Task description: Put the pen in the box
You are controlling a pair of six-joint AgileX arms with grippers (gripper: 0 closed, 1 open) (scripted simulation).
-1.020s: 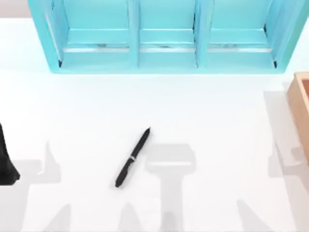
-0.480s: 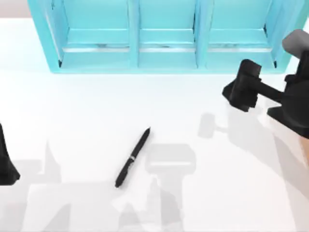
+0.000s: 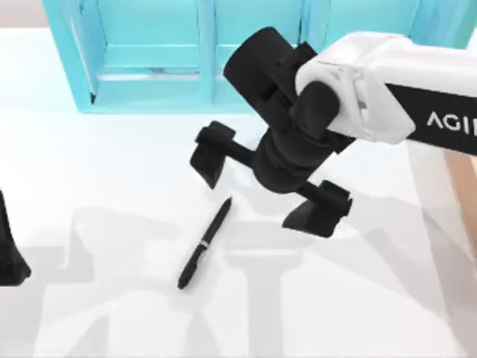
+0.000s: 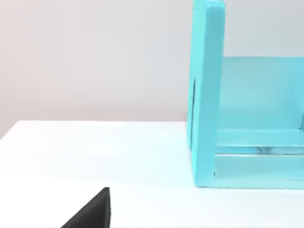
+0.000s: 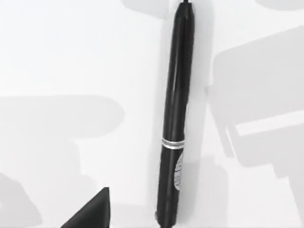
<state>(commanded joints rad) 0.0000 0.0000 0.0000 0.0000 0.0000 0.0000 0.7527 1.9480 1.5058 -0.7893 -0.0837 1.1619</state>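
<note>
The right tool, fingers spread wide and empty, hovers just beyond the slim black pen lying on the white desk.

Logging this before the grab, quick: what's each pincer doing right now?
Right pincer: open, empty, over the table just above the pen.
Left pincer: parked at the table's left edge; open or shut cannot be told.
</note>
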